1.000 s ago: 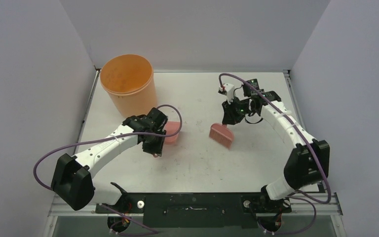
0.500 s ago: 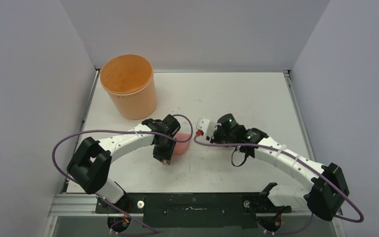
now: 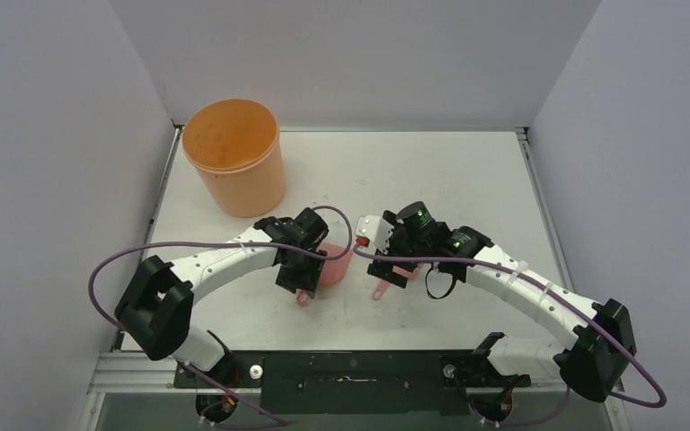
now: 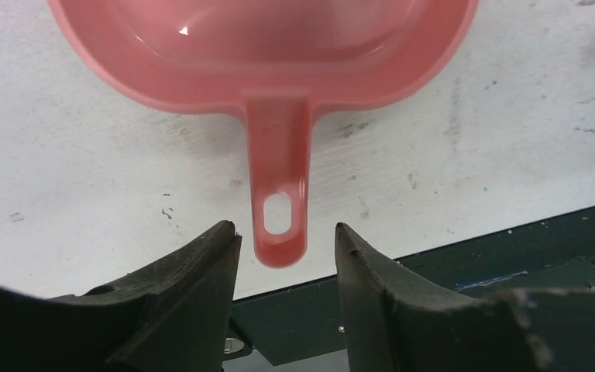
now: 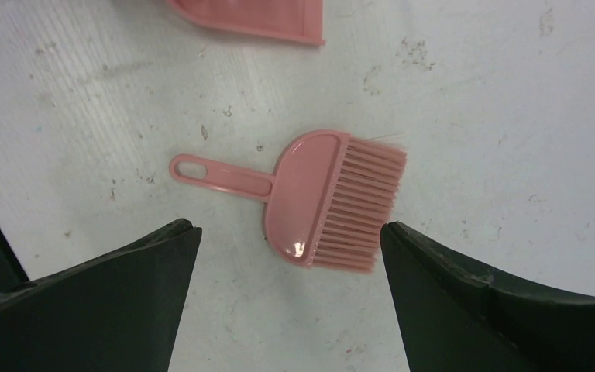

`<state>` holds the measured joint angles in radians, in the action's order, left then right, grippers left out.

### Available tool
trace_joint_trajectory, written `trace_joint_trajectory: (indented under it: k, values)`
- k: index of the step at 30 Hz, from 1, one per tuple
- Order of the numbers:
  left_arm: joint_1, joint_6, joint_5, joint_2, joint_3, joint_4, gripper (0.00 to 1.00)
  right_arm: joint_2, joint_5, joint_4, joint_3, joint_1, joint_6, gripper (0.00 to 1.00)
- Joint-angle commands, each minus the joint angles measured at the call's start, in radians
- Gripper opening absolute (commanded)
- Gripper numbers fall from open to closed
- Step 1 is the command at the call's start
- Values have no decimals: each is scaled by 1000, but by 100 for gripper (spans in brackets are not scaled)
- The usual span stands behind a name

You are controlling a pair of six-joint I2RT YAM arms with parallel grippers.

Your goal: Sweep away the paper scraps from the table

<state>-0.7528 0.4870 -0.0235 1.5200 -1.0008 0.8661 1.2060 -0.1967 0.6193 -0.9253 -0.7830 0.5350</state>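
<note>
Right wrist view: right gripper [image 5: 288, 225] jaws wide, hovering over brush [image 5: 310, 198] lying flat on table [image 5: 511, 116], no contact. Left gripper [image 4: 285, 232] jaws part-open, straddling dustpan [image 4: 263, 46] handle tip, no grip. Paper scraps nowhere visible; tools likely parked, sweeping judged done.

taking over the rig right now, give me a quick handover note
Grip state: left end effector open, fingers either side of the dustpan handle tip, not gripping. The right end effector is wide open above the brush, not touching it.
Things: dustpan and brush lie flat on the table, front centre; orange bucket far left.
Done: no paper scraps visible on the table.
Left: probably just check under the arms.
</note>
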Motion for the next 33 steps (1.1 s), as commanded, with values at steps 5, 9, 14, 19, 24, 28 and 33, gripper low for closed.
trace_joint_trajectory:
  k: [5,9,14,19,24,28,33]
  values:
    - [8,-42,130,-201,-90,18,64,4,-293,34,-129,237,-219,90]
    - [10,-97,218,-350,-29,-120,99,-62,-259,-168,-17,386,-347,90]
    - [20,-163,380,-486,15,-269,96,-143,-187,-409,118,538,-616,90]
    - [94,-218,316,-647,206,-489,96,-191,-150,-536,202,706,-722,90]
    - [144,-170,361,-692,256,-500,96,-217,-64,-525,204,732,-712,90]
    - [172,-163,343,-661,248,-492,96,-249,-69,-551,224,739,-699,90]
    - [194,-163,312,-614,231,-480,96,-253,-34,-540,222,749,-718,90]
